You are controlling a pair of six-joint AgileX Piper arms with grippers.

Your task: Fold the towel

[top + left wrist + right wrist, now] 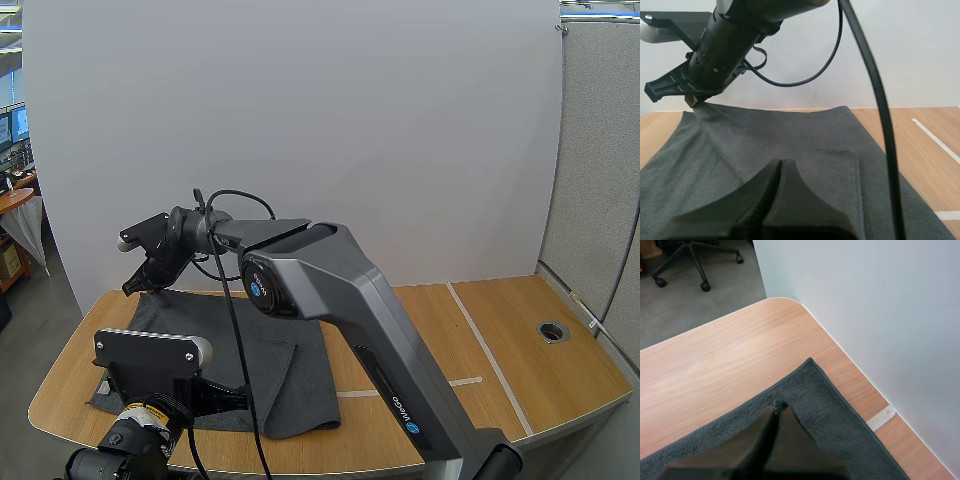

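Reaching across leftward, the right claw (133,288) pinches the towel's (290,375) far edge.

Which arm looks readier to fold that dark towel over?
The right. The right pincer pinches the towel's far corner, the cloth rising to its tips. The left pincer hangs shut and empty over the towel.

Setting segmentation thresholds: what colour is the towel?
Plain dark grey, no pattern. The towel shows best in the left wrist view.
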